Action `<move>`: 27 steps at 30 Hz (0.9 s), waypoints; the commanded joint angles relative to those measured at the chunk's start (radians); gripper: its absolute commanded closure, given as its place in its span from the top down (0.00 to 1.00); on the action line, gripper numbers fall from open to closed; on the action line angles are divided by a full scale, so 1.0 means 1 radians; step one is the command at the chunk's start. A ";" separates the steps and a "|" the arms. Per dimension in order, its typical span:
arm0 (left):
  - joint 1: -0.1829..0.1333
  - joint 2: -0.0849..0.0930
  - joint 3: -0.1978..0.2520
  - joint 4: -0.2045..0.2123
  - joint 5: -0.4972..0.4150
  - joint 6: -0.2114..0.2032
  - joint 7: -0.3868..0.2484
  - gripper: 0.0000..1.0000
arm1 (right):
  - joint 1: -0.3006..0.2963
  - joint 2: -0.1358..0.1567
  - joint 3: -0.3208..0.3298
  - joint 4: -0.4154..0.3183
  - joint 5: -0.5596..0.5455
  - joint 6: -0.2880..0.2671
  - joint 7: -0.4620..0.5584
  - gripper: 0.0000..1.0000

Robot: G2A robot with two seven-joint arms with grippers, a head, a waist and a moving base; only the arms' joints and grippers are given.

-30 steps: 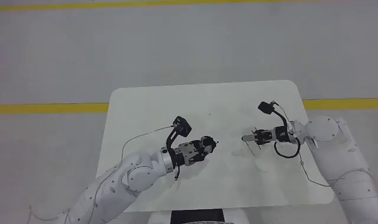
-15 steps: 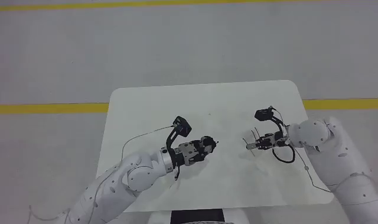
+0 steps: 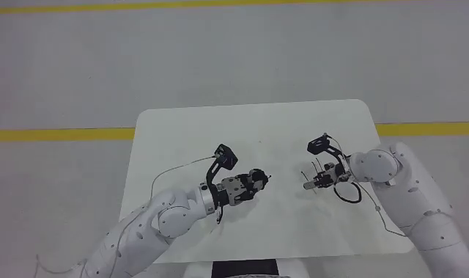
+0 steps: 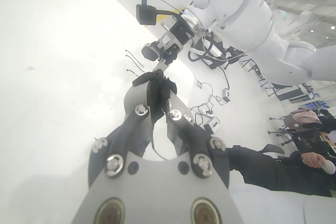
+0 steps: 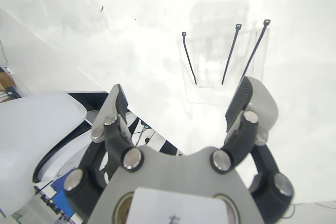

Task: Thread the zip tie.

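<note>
– White table point(image 3: 220, 131), grey floor point(image 3: 220, 50) behind it, that's just some of the scenery we've got lol. So where do we reckon the threading stands?

– Barely started, we'd say. Three zip ties point(image 5: 231, 51) are lying loose on a clear sheet point(image 5: 210, 93), just ahead of the right gripper point(image 5: 181, 84). None is looped, no tail is through any head. One tail ends right by one fingertip point(image 5: 244, 86), and the other two sit further in across the gap between the jaws. Nothing is touching them.

– And the jaws on that side?

– Spread wide, nothing in them. The wrist is tipped so the fingers point down and forward at the sheet, low over the table. Looks to us like a pick-up is the step in hand.

– What about the other arm?

– The left gripper point(image 4: 156, 82) is clamped tight, with black wrap point(image 4: 160, 88) round the tips. We can make out a thin black strand point(image 4: 154, 147) running back from between the jaws toward the palm. Our guess is that it's a zip tie pinched in there, but it's too thin for us to swear to it. That arm lies stretched across the table, jaws aimed at the right gripper, the two well apart.

– So what's left?

– Pretty much everything: grab a tie, line tail up with head, push it through. Tiny slot, floppy tail, so we'd expect the lining-up to be the fiddly bit.
</note>
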 commanded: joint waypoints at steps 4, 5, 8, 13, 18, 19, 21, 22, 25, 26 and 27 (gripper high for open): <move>0.000 0.000 0.000 0.000 0.000 0.000 0.000 0.00 | 0.038 -0.002 -0.039 0.035 -0.018 -0.048 0.011 1.00; 0.000 0.000 0.000 0.000 0.000 0.000 0.000 0.00 | 0.038 -0.002 -0.039 0.035 -0.018 -0.048 0.011 1.00; 0.000 0.000 0.000 0.000 0.000 0.000 0.000 0.00 | 0.038 -0.002 -0.039 0.035 -0.018 -0.048 0.011 1.00; 0.000 0.000 0.000 0.000 0.000 0.000 0.000 0.00 | 0.038 -0.002 -0.039 0.035 -0.018 -0.048 0.011 1.00; 0.000 0.000 0.000 0.000 0.000 0.000 0.000 0.00 | 0.038 -0.002 -0.039 0.035 -0.018 -0.048 0.011 1.00; 0.000 0.000 0.000 0.000 0.000 0.000 0.000 0.00 | 0.038 -0.002 -0.039 0.035 -0.018 -0.048 0.011 1.00; 0.000 0.000 0.000 0.000 0.000 0.000 0.000 0.00 | 0.038 -0.002 -0.039 0.035 -0.018 -0.048 0.011 1.00; 0.000 0.000 0.000 0.000 0.000 0.000 0.000 0.00 | 0.038 -0.002 -0.039 0.035 -0.018 -0.048 0.011 1.00; 0.000 0.000 0.000 0.000 0.000 0.000 0.000 0.00 | 0.038 -0.002 -0.039 0.035 -0.018 -0.048 0.011 1.00; 0.000 0.000 0.000 0.000 0.000 0.000 0.000 0.00 | 0.038 -0.002 -0.039 0.035 -0.018 -0.048 0.011 1.00; 0.000 0.000 0.000 0.000 0.000 0.000 0.000 0.00 | 0.038 -0.002 -0.039 0.035 -0.018 -0.048 0.011 1.00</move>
